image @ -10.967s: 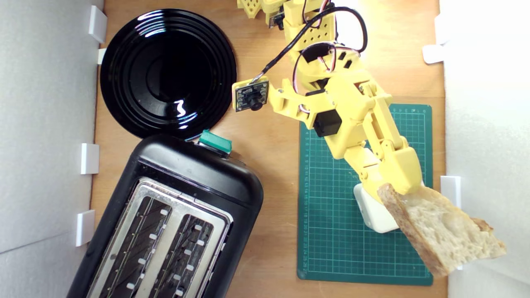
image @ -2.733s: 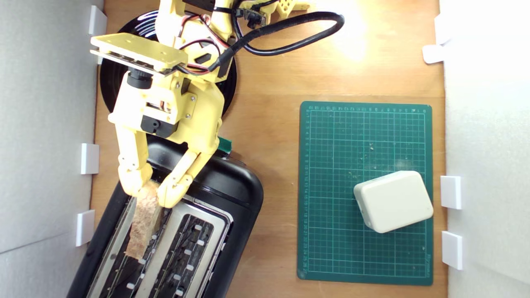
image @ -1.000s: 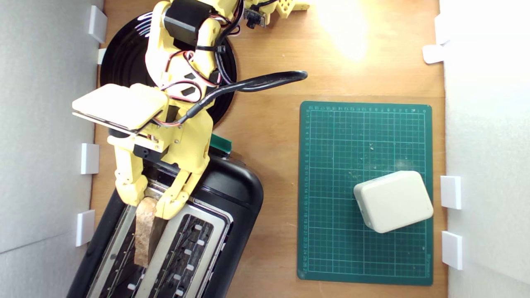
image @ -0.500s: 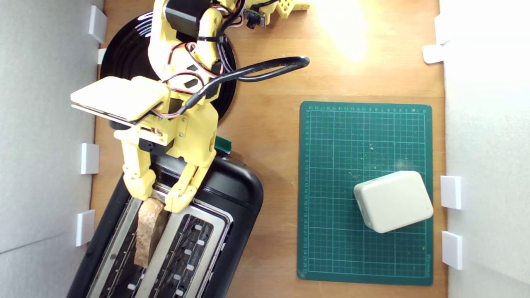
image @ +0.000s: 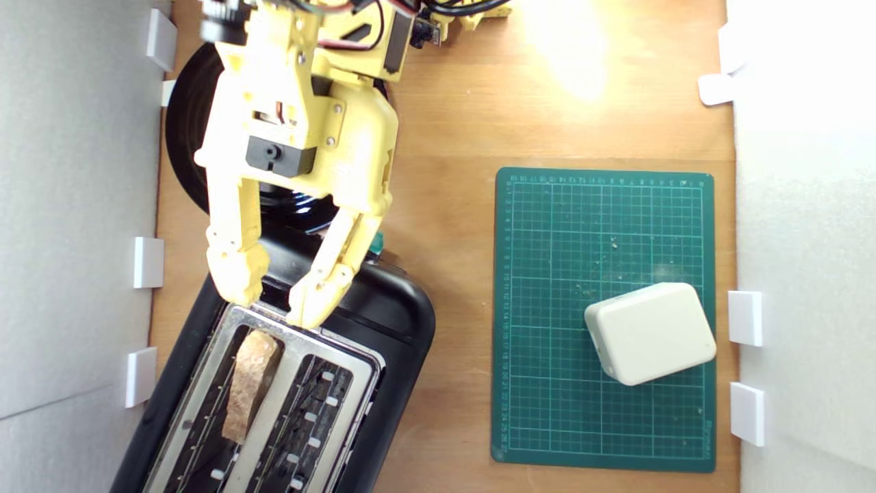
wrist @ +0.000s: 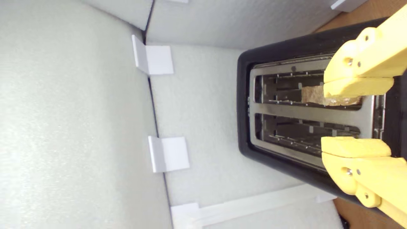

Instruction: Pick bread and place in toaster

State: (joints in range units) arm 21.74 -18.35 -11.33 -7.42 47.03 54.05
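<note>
Exterior view, working from its left to its right.

Running down the far left: pale grey foam wall (image: pixel 75 239) with small white plastic brackets (image: pixel 148 262) sitting along the seam with the wooden tabletop (image: pixel 452 123). Leaving only a thin strip of bare wood between that wall and the large black two-slot toaster with silver metal top plate (image: pixel 383 322), which is lying at a diagonal and running off the lower edge.

Standing on edge in the slot nearer the wall: small wedge-shaped slice of rustic bread with tan-brown crust (image: pixel 248 383), crust edge showing above the plate, touching nothing yellow. Second slot sitting empty beside it.

Hovering over the toaster's upper end: yellow printed gripper (image: pixel 277 301), fingers spread apart and holding nothing, tips sitting just short of the silver plate's rim. Wrist view agreeing: gripper (wrist: pixel 354 117) parted, one fingertip (wrist: pixel 357 87) overlapping the bread (wrist: pixel 313 94) in line of sight, other tip over the plate beside the empty slot.

Peeking out behind the arm: round glossy black plate (image: pixel 185 137), and the green lever knob (image: pixel 376 242).

Lying open to the right of the toaster: a broad band of bare wood, then green gridded cutting mat (image: pixel 602 226) carrying scattered crumbs and white rounded-corner block (image: pixel 650 333) near its right edge. Closing off the far right: more white brackets and foam wall.
</note>
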